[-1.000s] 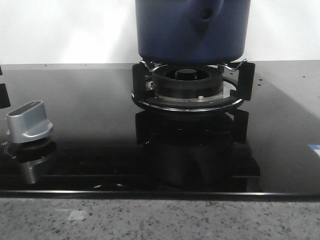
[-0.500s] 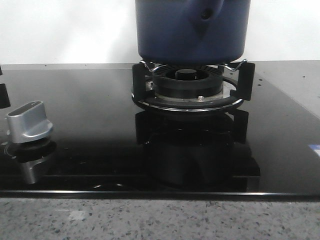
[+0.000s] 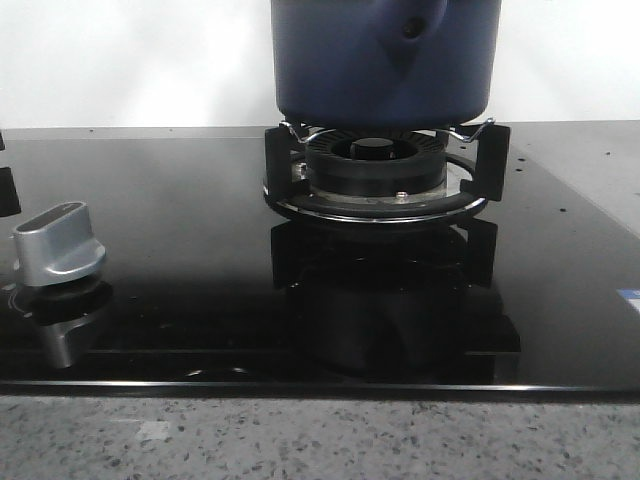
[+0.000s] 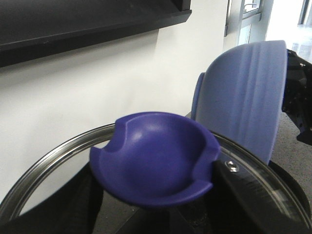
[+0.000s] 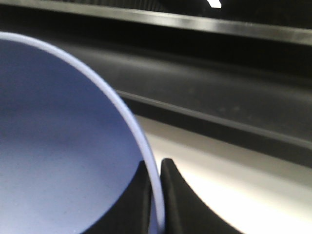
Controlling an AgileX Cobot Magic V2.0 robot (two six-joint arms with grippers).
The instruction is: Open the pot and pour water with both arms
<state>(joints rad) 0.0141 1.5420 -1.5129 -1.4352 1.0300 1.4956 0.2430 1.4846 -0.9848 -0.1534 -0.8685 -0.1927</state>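
Observation:
The dark navy pot stands on the gas burner in the front view; its top is cut off by the frame. My left gripper is shut on the blue knob of the glass lid, whose steel rim shows around it. My right gripper is shut on the rim of the lighter blue bowl, one finger inside and one outside. The bowl also shows tilted on its side in the left wrist view. Neither gripper shows in the front view.
A black pan support ring sits on the glossy black glass hob. A silver control knob stands at the left. A speckled stone counter edge runs along the front. A white wall is behind.

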